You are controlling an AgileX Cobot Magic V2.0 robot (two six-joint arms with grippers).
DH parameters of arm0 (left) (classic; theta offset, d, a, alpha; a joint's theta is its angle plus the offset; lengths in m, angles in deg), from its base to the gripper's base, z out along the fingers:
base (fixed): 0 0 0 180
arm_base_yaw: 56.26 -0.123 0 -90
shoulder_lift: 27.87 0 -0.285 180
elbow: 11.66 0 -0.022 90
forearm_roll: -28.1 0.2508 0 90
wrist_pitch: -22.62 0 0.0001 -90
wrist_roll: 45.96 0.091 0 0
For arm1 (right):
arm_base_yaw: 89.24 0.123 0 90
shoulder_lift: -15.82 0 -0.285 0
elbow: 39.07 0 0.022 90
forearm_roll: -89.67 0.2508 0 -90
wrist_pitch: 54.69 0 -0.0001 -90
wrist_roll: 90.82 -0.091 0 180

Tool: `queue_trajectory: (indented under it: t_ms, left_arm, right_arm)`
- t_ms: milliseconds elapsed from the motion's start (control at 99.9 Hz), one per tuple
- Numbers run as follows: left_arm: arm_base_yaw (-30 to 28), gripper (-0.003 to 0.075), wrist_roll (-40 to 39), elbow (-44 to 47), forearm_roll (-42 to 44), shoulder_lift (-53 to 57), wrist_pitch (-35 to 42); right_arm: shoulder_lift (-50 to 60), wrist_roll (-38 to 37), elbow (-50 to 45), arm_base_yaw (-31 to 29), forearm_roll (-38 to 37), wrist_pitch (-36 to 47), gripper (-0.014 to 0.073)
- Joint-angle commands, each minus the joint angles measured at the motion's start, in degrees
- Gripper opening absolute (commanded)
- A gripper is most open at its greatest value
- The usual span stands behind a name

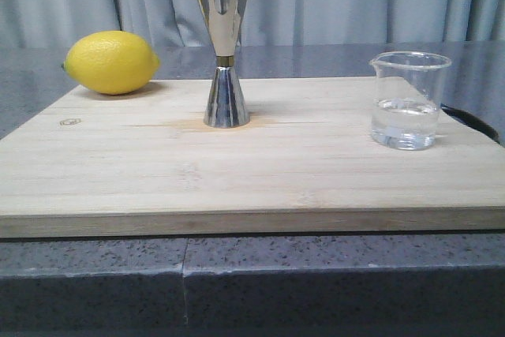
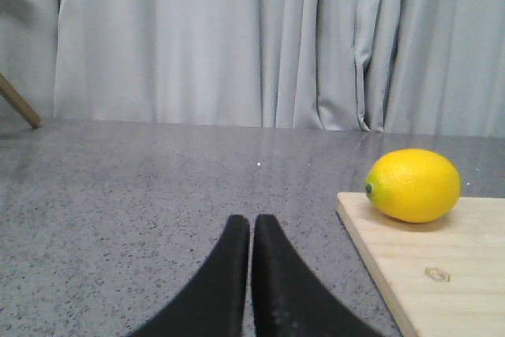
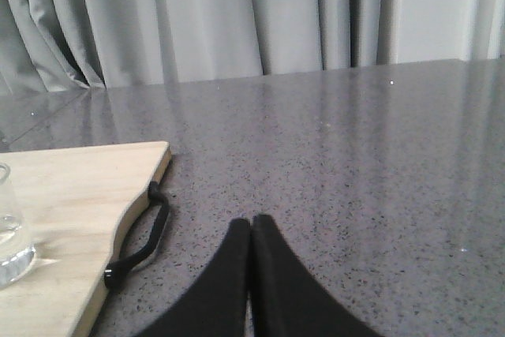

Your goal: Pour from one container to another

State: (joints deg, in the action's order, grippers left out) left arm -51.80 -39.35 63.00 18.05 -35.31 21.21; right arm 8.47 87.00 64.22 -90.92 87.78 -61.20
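Observation:
A small clear glass beaker (image 1: 407,100) with clear liquid in its bottom stands upright at the right of the wooden board (image 1: 237,171); its edge shows in the right wrist view as the beaker (image 3: 12,230). The steel hourglass jigger (image 1: 224,51) stands upright at the board's middle back. My left gripper (image 2: 251,222) is shut and empty over the grey counter, left of the board. My right gripper (image 3: 251,223) is shut and empty over the counter, to the right of the board. Neither gripper shows in the front view.
A yellow lemon (image 1: 111,61) lies on the board's back left corner, also seen as the lemon (image 2: 413,185). A black handle loop (image 3: 140,238) sticks out from the board's right edge. Grey curtains hang behind the speckled counter (image 1: 252,274).

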Motion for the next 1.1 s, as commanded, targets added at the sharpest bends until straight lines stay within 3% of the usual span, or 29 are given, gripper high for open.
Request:
queue_trajectory:
  t_ms: [0,160,371,631,1092]
  left_arm:
    - [-0.16,-0.0019,0.07,-5.06,-0.92,0.63,1.41]
    - [-0.16,-0.0019,0.07,-13.57,-0.92,-3.87,-7.7]
    - [-0.16,-0.0019,0.07,-23.64,0.8,-13.36,-12.88]
    - [-0.16,-0.0019,0.07,-26.84,0.8,-19.47,-7.76]
    - [-0.16,-0.0019,0.07,-26.84,0.8,-19.73,-7.74]
  right_arm:
    - [1.21,0.12,4.95,-0.42,0.01,0.74,-0.0071]
    - [-1.34,0.57,12.07,-0.42,0.01,-6.8,-0.0071]
    - [-8.52,6.32,22.64,-0.42,0.01,-15.47,-0.0071]
    - [-12.62,6.34,27.59,-0.42,0.01,-12.22,-0.0071]
    - [-12.62,6.34,27.59,-0.42,0.01,-12.05,-0.0071]
